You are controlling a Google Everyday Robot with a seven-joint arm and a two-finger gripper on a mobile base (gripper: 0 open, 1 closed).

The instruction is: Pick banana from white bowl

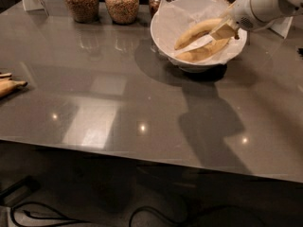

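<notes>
Camera view: gripper [223,31] at right end of banana [194,33], which lies in white bowl [161,30]. Whether it has hold, you cannot tell. Banana not out yet; your lift remains.

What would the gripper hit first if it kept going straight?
Probably the banana in the bowl: the gripper points down-left, right at it. A darker banana lies just below, so depth leaves some doubt.

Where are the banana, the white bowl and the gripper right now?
banana [196,32]: camera view, middle of the paler, upper fruit.
white bowl [153,30]: camera view, left rim.
gripper [223,31]: camera view, its tip, over the bowl's right side.
</notes>
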